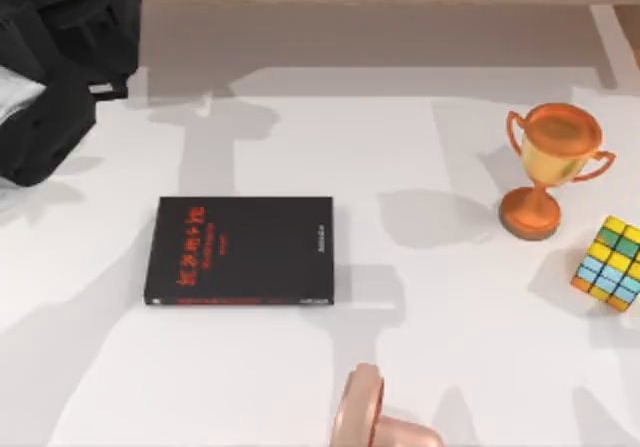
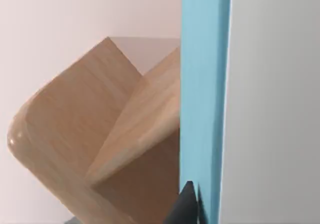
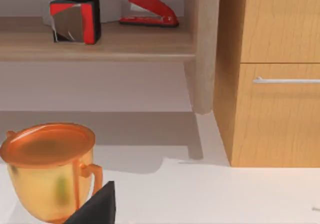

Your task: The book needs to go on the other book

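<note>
The light blue book point(image 2: 200, 93), stiff and smooth, sits edge-on against the left end effector point(image 2: 187, 204); whether it pinches the book cannot be told. It should land flat on the black book point(image 1: 240, 250).

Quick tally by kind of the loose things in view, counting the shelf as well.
Books: 2, black book, blue book
Trophies: 1
Puzzle cubes: 1
Pink objects: 1
Staplers: 1
Red-black boxes: 1
Total: 7
</note>
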`<state>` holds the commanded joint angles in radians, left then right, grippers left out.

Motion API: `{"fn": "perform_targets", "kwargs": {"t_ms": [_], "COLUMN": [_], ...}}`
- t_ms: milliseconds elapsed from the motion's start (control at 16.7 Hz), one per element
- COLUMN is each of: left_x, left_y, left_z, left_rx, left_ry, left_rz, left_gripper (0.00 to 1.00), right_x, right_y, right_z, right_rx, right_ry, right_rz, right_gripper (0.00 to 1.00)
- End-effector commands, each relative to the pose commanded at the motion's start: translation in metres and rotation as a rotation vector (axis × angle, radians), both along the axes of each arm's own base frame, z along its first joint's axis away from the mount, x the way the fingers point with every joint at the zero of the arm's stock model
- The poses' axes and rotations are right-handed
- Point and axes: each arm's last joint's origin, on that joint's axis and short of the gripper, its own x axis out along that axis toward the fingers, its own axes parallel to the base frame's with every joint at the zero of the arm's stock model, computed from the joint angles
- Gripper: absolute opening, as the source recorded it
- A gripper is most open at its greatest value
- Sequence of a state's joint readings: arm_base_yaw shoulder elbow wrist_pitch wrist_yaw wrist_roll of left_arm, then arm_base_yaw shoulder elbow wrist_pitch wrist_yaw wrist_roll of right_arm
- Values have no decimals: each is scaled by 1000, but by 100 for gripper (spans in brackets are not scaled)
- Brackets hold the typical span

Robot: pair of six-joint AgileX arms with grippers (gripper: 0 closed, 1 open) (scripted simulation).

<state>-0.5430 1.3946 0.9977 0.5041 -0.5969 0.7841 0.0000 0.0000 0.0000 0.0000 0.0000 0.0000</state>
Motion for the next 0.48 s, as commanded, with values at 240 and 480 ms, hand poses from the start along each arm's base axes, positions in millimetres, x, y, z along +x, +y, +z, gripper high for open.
{"fn": "perform_targets", "kwargs": {"t_ms": [240,480], "left_x": [-40,-81], "left_y": [-42,-45], "left_z": [-112,-196], "left_rx": [416,769], "left_ry": [311,533], "left_rz": [-134,-264], "left_gripper": [0,0], "right_x": [0,0], "right_y": [0,0], "right_z": [0,0], "right_rx": [0,0], "right_ry": [0,0], "right_rz": [0,0], "right_gripper": [100,100]}}
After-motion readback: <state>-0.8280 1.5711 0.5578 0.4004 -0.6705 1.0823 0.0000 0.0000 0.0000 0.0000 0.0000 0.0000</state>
